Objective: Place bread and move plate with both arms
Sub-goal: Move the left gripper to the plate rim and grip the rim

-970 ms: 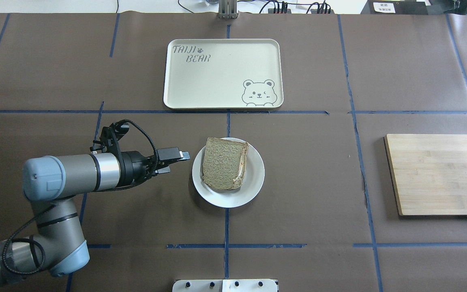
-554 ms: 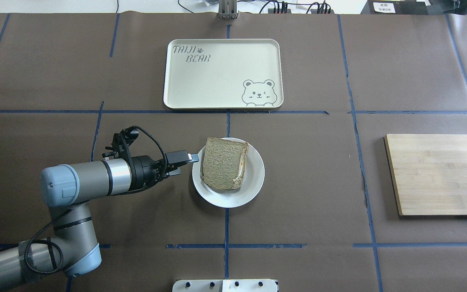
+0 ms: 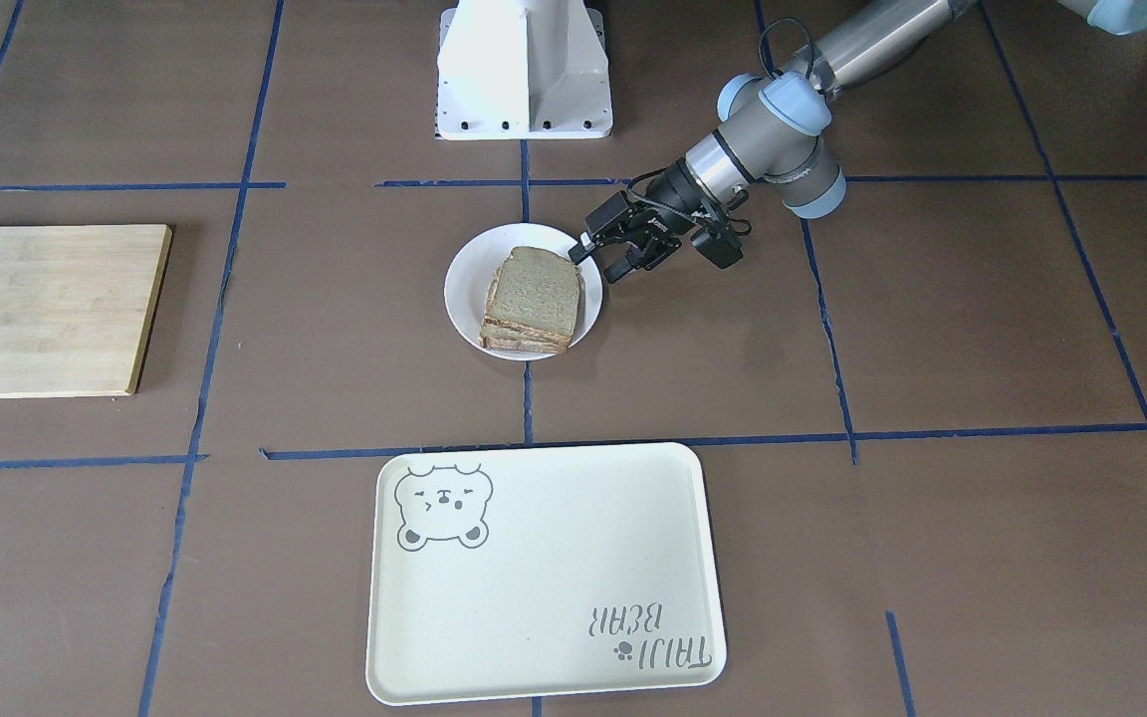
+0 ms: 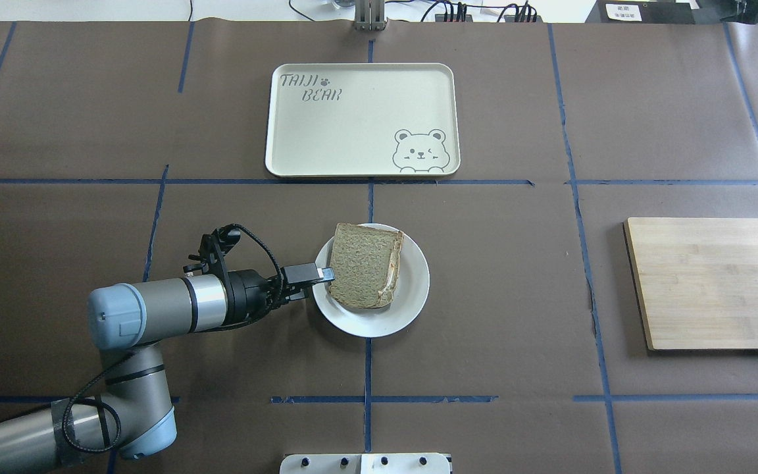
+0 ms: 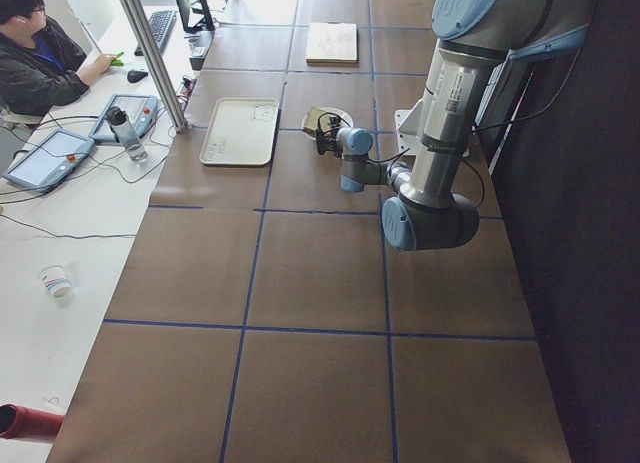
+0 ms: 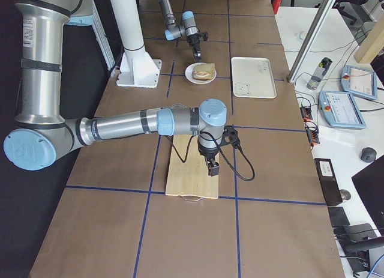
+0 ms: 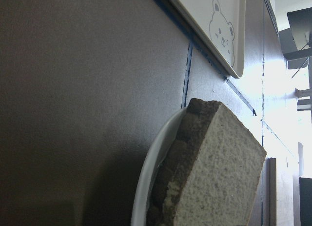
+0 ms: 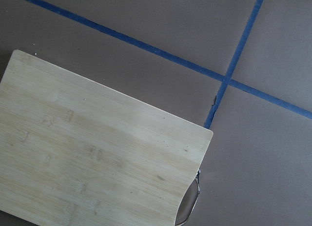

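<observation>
Near the middle of the table, on the plate (image 4: 412, 299): the bread (image 4: 360, 263). Lies flat as the top slice of a small stack, with a second slice directly under it. Sits a little off the plate's centre, toward the tray (image 4: 359, 112), and reaches as far as the rim on that side.

At the plate's edge on the robot's left side: the left gripper (image 3: 600, 258), held low and slanting down. Stands with jaws apart, one finger (image 4: 318, 272) just above the rim and close to the bread's crust, the other lower and beside the plate. Seen from the left wrist camera: the white rim and the bread's side, both very near.

Well apart from the plate, above one end of the wooden cutting board (image 4: 714, 283): the right gripper (image 6: 212, 167), pointing down. Appears only in the exterior right view, small, so cannot tell whether open or closed.

Beyond the plate, away from the robot: the cream tray with a bear drawing, not touching the plate. On the robot's side of the plate: the white pedestal base (image 3: 524, 70). Beside the table, at a desk: a seated operator (image 5: 40, 68).
</observation>
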Action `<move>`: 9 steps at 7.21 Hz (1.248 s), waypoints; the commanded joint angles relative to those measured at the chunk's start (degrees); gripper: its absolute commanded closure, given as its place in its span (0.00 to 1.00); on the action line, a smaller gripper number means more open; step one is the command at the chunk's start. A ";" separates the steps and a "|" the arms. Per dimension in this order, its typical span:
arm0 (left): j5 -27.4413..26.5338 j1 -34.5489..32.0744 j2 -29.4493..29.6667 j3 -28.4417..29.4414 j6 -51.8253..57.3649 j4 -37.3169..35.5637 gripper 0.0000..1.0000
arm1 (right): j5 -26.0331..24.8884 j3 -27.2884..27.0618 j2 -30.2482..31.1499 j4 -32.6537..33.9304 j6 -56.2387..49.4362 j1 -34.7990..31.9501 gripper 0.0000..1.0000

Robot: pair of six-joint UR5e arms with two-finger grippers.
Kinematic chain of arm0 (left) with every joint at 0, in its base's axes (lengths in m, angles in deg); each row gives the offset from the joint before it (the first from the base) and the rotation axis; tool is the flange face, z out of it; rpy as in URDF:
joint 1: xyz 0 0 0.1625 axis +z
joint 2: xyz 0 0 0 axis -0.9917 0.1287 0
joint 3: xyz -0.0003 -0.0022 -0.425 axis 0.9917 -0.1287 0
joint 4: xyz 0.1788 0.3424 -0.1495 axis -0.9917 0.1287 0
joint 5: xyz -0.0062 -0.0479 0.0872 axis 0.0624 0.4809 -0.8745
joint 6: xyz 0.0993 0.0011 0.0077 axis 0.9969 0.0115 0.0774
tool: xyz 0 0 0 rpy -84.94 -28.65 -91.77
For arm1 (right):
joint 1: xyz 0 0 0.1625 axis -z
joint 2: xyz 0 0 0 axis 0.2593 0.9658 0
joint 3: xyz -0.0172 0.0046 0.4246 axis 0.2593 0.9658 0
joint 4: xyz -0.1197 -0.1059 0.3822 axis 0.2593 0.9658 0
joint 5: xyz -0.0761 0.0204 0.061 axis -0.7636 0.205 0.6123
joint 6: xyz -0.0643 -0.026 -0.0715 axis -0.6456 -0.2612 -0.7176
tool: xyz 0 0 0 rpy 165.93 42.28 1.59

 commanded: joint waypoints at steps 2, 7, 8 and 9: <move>0.00 0.06 0.82 1.76 -0.03 0.03 0.56 | -0.05 0.06 -0.02 0.01 0.00 0.00 0.00; 0.00 0.15 1.69 3.52 -0.03 0.11 0.69 | -0.05 0.06 -0.02 0.01 0.00 0.00 0.00; 0.00 0.15 1.78 3.79 -0.03 0.11 0.73 | -0.05 0.06 -0.02 0.01 0.00 0.00 0.00; 0.00 0.15 1.79 3.88 -0.03 0.20 0.78 | -0.05 0.15 -0.02 0.01 0.00 0.00 0.00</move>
